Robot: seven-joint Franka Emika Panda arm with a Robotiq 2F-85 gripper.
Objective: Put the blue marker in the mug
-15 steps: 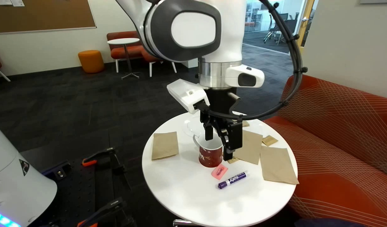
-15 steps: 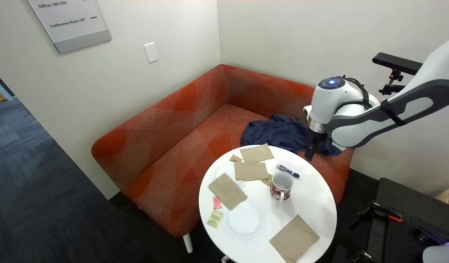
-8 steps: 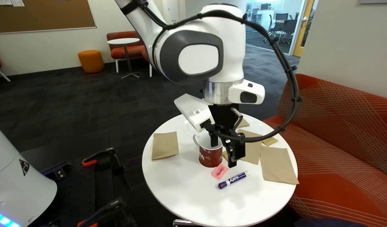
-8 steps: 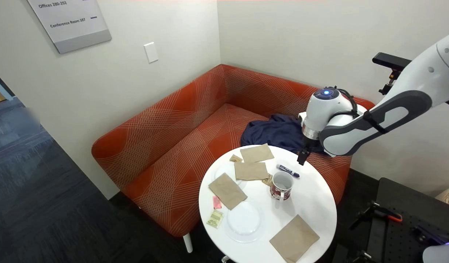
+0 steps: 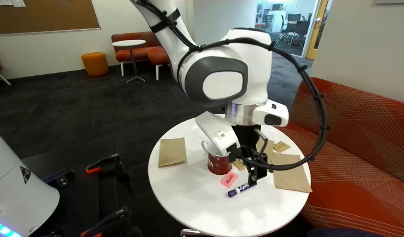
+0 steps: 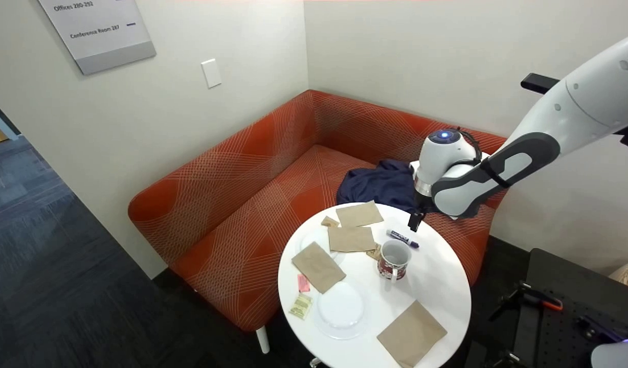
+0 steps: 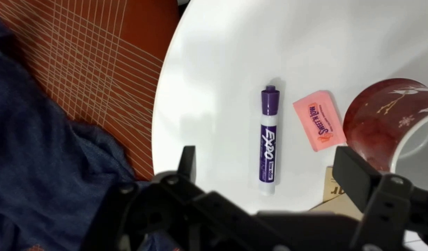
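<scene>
One purple marker [image 7: 268,139] lies on the white table [image 7: 224,87] below my gripper [image 7: 265,153]. My two fingers [image 7: 357,174] are spread wide, with the marker between them in the wrist view. I count one red mug [image 7: 371,118], standing up near one finger, four brown paper squares [image 6: 412,335], two clear plates [image 6: 341,309], two pink packets [image 6: 304,282], two small tan packets [image 6: 330,222] and one yellow packet [image 6: 300,305]. One pink packet sits between the marker and the mug.

The wrist view cuts off the mug. In an exterior view a finger covers the marker's far end. Paper hides much of one plate. I am still well above the marker.

White table shows between the marker and each finger. The table's edge curves just past my other finger, with a red couch [image 7: 130,69] and blue cloth [image 7: 60,174] beyond it.
</scene>
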